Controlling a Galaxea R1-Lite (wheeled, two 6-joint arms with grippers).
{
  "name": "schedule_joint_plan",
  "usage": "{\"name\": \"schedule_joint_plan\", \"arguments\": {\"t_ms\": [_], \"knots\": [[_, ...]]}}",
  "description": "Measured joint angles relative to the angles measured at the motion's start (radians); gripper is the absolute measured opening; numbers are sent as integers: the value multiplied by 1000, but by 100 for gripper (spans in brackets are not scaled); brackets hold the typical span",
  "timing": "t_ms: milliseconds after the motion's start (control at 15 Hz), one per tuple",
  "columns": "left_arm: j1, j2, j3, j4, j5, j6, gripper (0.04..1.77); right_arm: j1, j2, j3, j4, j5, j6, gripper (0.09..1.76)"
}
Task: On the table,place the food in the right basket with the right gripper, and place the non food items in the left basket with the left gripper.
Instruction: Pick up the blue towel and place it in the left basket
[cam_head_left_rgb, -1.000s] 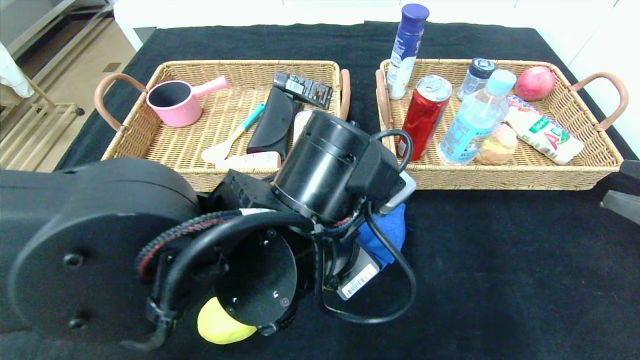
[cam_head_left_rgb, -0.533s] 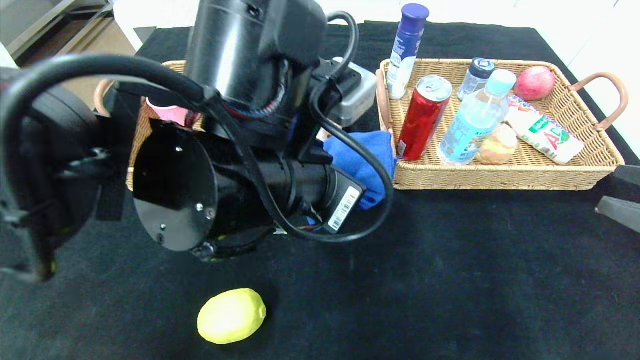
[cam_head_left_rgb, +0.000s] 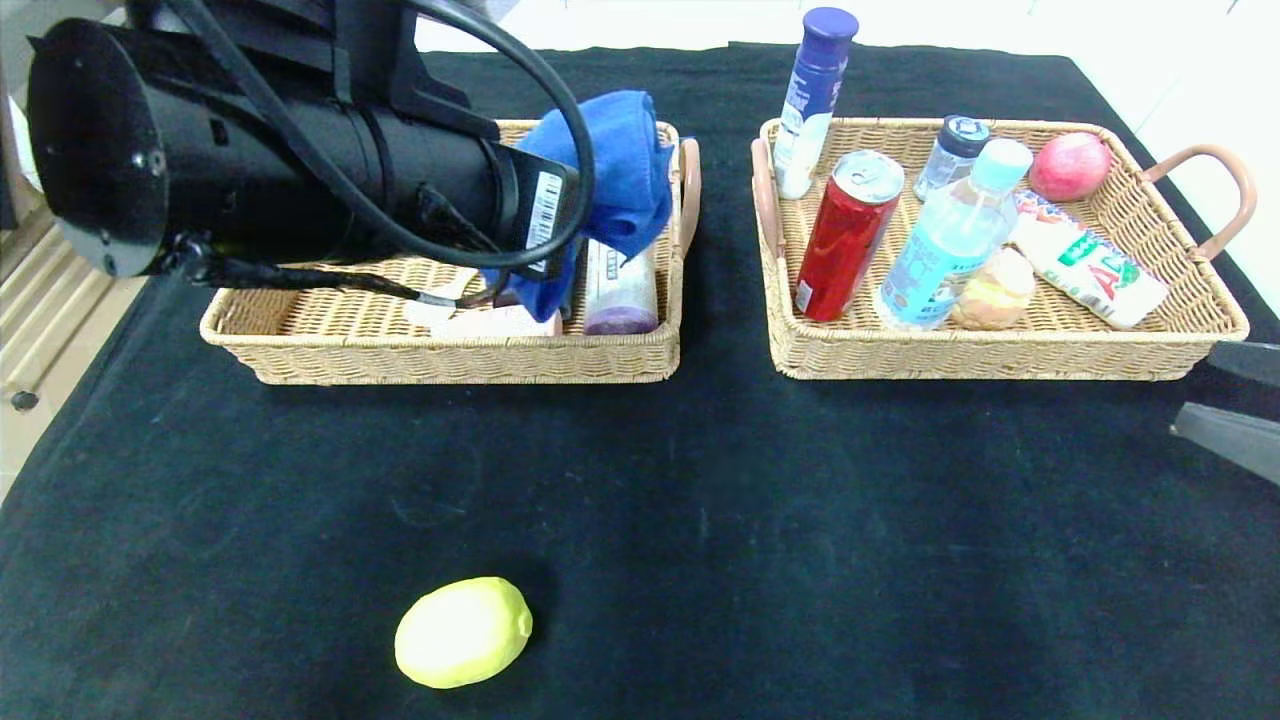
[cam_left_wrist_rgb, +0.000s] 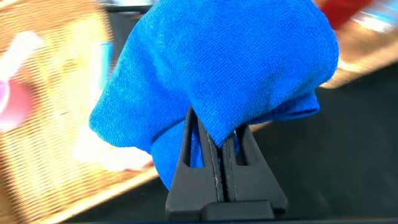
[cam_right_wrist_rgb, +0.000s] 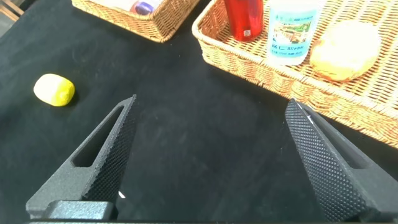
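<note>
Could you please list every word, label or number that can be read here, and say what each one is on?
"A": large red letter on the white snack packet in the right basket; the rest is unreadable.
Barcode sticker on the left arm: digits too small.
Water bottle, red can and tall blue-capped bottle: print blurred.

The table (cam_head_left_rgb: 900, 520) carries two things directly — the left basket (cam_head_left_rgb: 450, 360), the right basket (cam_head_left_rgb: 1000, 360) — and a lemon (cam_head_left_rgb: 462, 631) lying alone.

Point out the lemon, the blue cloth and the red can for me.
lemon (cam_head_left_rgb: 463, 632), head view, middle of its yellow skin.
blue cloth (cam_left_wrist_rgb: 230, 68), left wrist view, broad upper fold.
red can (cam_head_left_rgb: 845, 245), head view, middle of its red side.
</note>
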Motion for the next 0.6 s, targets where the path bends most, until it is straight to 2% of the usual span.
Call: {"name": "schedule_joint_plan", "arguments": {"t_ms": [267, 600], "knots": [[88, 28, -23, -1, -12, 14, 13, 1, 5, 1, 0, 0, -1, 171], [145, 96, -98, -4, -29, 14, 13, 3, 1, 3, -2, 0, -2, 171]]}}
